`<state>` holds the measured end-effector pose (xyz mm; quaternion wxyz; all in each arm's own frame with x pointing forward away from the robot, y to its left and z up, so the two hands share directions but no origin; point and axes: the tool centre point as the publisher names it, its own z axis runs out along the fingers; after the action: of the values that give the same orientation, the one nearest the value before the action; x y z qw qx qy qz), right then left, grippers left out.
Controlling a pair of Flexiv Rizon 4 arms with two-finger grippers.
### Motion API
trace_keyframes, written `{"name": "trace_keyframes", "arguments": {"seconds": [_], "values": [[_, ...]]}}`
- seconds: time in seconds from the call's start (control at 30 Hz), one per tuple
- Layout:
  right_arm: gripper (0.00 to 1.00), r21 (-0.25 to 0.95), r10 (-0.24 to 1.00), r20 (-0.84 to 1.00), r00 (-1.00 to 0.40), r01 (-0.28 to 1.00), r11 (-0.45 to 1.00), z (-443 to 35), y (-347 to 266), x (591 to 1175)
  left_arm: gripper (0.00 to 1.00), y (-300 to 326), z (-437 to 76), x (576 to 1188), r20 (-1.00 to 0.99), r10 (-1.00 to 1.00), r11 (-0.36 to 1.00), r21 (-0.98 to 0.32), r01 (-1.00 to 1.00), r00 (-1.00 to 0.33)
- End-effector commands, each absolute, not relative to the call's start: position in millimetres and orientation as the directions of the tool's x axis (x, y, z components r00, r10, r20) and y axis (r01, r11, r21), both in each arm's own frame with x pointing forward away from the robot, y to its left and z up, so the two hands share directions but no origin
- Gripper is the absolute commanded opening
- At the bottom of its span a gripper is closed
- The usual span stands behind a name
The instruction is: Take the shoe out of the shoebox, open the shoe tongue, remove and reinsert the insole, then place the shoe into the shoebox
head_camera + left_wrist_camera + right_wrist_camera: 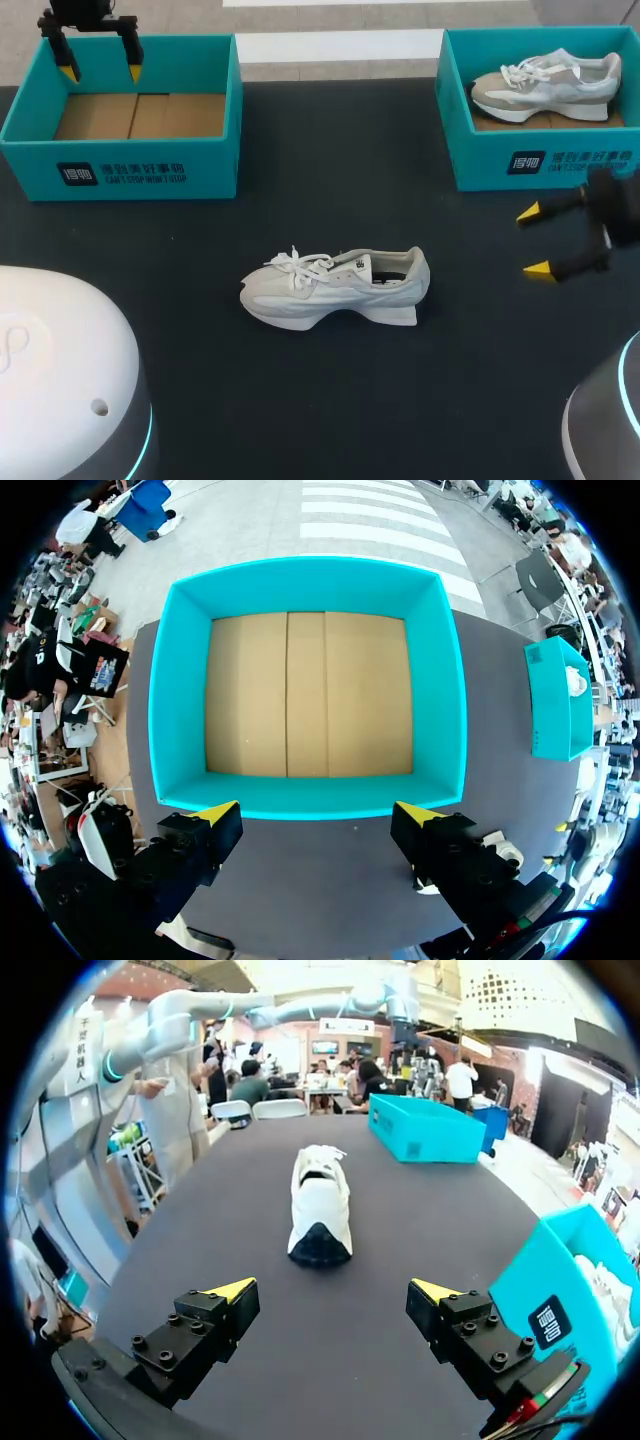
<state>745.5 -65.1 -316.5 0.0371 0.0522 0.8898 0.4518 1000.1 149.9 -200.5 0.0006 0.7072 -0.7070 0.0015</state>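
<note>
Our white sneaker (335, 288) lies on the counter (330, 400), outside the empty teal shoebox (120, 172), so step one looks done. Tongue, insole and return are left; our left hand (101, 72) and right hand (534, 241) both stand open, empty.

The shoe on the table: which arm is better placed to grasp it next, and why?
Right, probably. The right gripper is open, with the shoe straight ahead of it. The left gripper hangs over the empty shoebox, farther away.
</note>
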Motion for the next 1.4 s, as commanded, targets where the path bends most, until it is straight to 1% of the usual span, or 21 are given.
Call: {"name": "trace_keyframes", "arguments": {"seconds": [0.03,0.17,0.4,0.53,0.57,0.87,0.97,1.4], "values": [[1.0,0.827,0.144,-0.056,-0.988,0.035,0.56,-342.8,-52.8,743.9,1.0,149.8,-200.4,1000.0,0.002,-1.0,0.0,-0.001,-1.0,0.0],[1.0,0.831,0.133,-0.1,-0.986,-0.01,0.555,-354.0,-45.7,743.3,1.0,149.8,-200.4,1000.0,0.002,-1.0,0.0,-0.001,-1.0,0.0],[1.0,0.823,0.136,-0.11,-0.985,-0.013,0.568,-367.8,-39.0,742.6,1.0,149.8,-200.4,1000.0,0.002,-1.0,0.0,-0.001,-1.0,0.0],[1.0,0.835,0.178,-0.096,-0.979,0.018,0.55,-374.8,-35.3,742.4,1.0,149.8,-200.4,1000.0,0.002,-1.0,0.0,-0.001,-1.0,0.0],[1.0,0.821,0.17,-0.102,-0.98,0.014,0.57,-376.7,-31.5,742.8,1.0,149.8,-200.4,1000.0,0.002,-1.0,0.0,-0.001,-1.0,0.0],[1.0,0.821,0.17,-0.076,-0.982,0.036,0.57,-389.8,6.2,746.9,1.0,149.8,-200.4,1000.0,0.002,-1.0,0.0,-0.001,-1.0,0.0],[1.0,0.829,0.205,-0.06,-0.977,0.065,0.555,-393.5,13.1,746.8,1.0,149.8,-200.4,1000.0,0.002,-1.0,0.0,-0.001,-1.0,0.0],[1.0,0.842,0.18,-0.03,-0.983,0.072,0.534,-404.6,57.1,754.4,1.0,149.8,-200.4,1000.0,0.002,-1.0,0.0,-0.001,-1.0,0.0]]}}
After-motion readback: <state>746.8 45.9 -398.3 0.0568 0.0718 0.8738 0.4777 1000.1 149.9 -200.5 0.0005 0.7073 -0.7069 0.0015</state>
